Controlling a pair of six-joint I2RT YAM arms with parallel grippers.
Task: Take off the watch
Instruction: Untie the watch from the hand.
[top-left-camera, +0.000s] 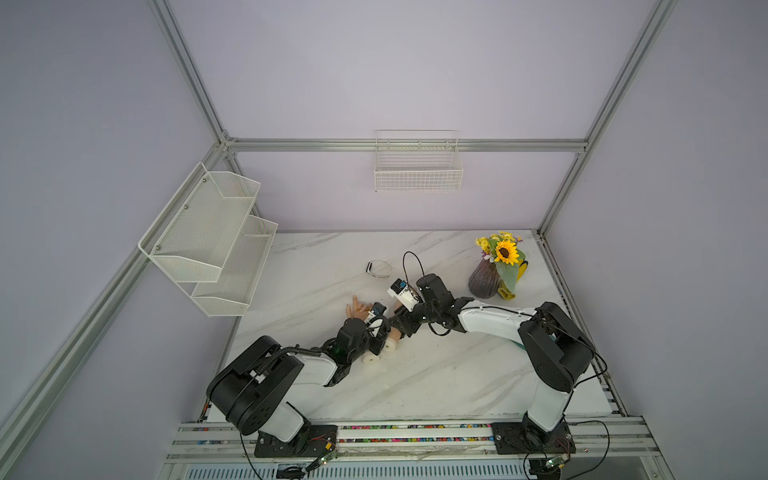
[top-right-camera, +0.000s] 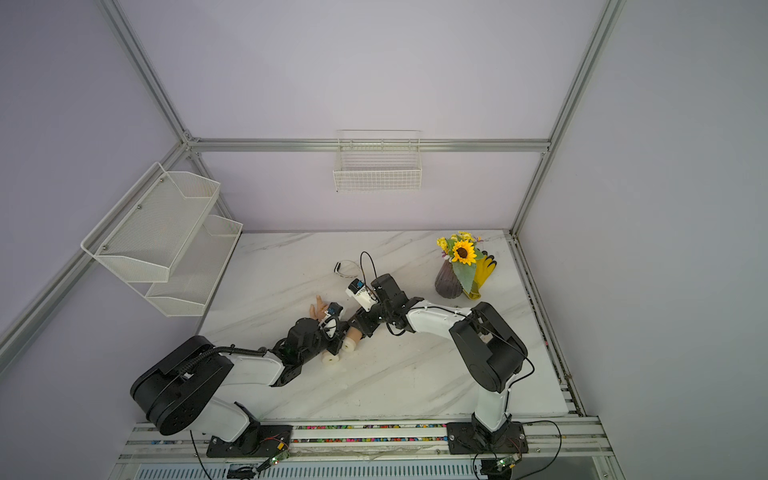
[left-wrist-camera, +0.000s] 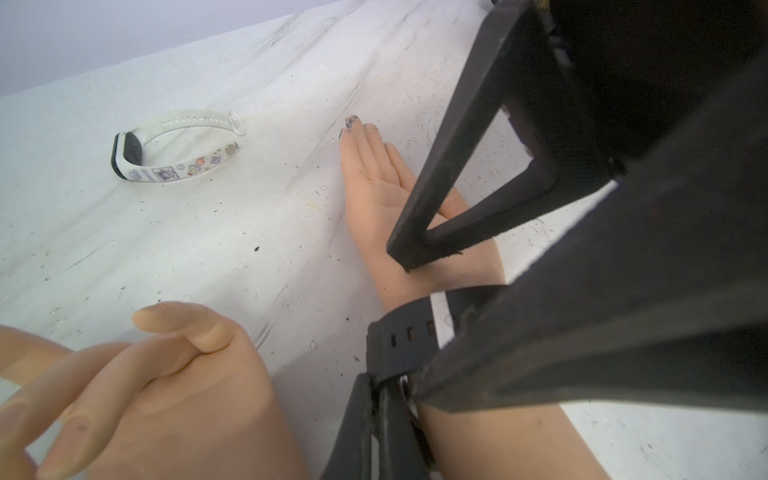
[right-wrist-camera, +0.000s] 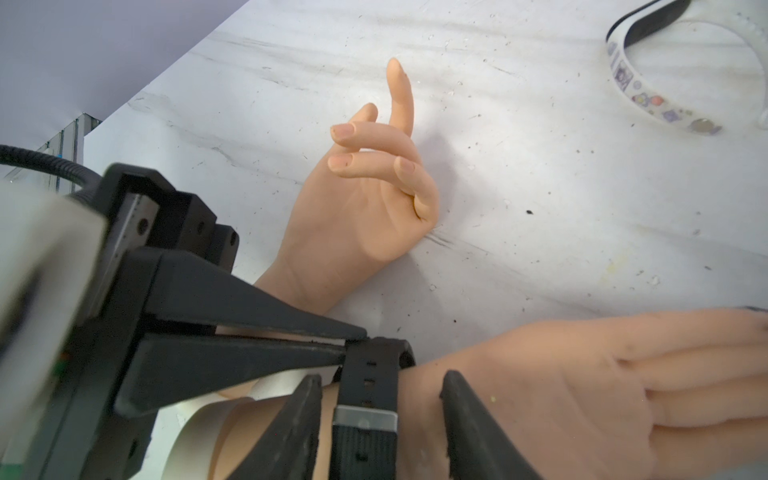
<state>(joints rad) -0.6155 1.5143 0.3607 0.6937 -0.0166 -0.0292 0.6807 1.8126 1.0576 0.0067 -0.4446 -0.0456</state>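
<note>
At mid-bench, between the two arms: black rubber-strap watch (right-wrist-camera: 365, 440), fastened round the wrist of the flat-lying peach mannequin hand (right-wrist-camera: 582, 395), the right one of a pair. It is not yet taken off.

Pincers. The left pincer (right-wrist-camera: 353, 340) is closed tight, its tips pinched on the raised loop of strap at the edge of the wrist. The right pincer (right-wrist-camera: 380, 376) is set at a middling spread, with a jaw on either side of the strap by the grey metal keeper (right-wrist-camera: 365, 419) and nothing gripped.

Step, as judged: the strap is being worked free of its keeper. The pinched strap is best drawn along its own length rather than lifted, since the forearm looks loose and light and could be dragged. The wrist should be steadied by the right pincer while slack is fed through.

Materials.
- Strap: matte black rubber, ribbed beside the keeper and punched with oblong holes. It is judged pliant and grippy.
- Keeper: brushed metal, rectangular.
- Hands: smooth, faintly glossy moulded plastic. The curled-finger mannequin hand (right-wrist-camera: 365, 199) lies just to the left.
- White marble-pattern bench (top-left-camera: 436, 374): grey-veined, flecked with dark grit.
- White printed silicone band (left-wrist-camera: 166, 149): unfastened, lying loose farther off, well apart.
</note>
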